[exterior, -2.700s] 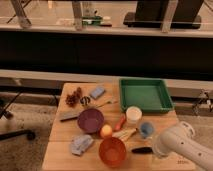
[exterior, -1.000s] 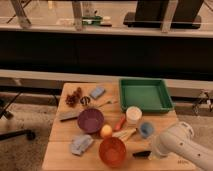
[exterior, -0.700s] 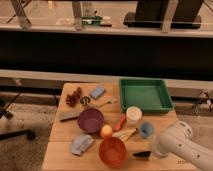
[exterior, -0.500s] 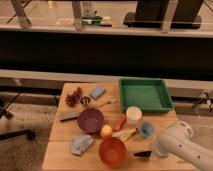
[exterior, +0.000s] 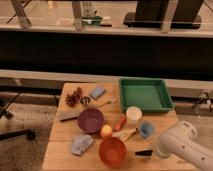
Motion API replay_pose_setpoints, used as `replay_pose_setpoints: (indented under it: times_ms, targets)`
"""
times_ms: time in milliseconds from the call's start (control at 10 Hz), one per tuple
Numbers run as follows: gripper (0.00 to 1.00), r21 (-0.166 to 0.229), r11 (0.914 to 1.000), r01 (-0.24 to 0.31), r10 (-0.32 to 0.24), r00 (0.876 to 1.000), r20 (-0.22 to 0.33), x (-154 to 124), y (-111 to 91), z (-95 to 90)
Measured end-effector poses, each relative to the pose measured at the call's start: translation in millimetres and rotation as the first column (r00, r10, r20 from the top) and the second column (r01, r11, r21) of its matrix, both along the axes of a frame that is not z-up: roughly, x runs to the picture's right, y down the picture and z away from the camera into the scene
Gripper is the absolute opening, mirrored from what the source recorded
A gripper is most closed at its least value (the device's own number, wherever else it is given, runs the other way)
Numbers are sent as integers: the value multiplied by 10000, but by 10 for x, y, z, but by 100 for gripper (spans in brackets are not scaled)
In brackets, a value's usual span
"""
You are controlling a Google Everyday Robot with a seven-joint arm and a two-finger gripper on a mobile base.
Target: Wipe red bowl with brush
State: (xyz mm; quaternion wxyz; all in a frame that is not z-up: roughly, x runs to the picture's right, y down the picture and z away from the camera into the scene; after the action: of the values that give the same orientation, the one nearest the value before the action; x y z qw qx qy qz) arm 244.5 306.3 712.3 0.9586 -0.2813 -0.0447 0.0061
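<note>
**Brush gripped, bowl not yet touched**

The round orange-red plastic bowl sits at the wooden table's front edge, below the dark purple bowl. Just to its right, the slim black brush is clamped in the closed gripper. The next move is probably to carry the brush left into the bowl.

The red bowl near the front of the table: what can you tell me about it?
The red bowl is round, plain orange-red, plastic-looking, upright and seemingly empty. It sits near the wooden table's front edge, below a purple bowl and a small yellow ball. To its right, the robot's gripper is shut on a black brush, which points at the rim without clearly touching.
</note>
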Motion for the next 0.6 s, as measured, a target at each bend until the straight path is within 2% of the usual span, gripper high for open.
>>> replay_pose_setpoints:
  times_ms: [600]
  targets:
    - [0, 348, 9950, -935, 920, 9948, 427, 74, -212, -257]
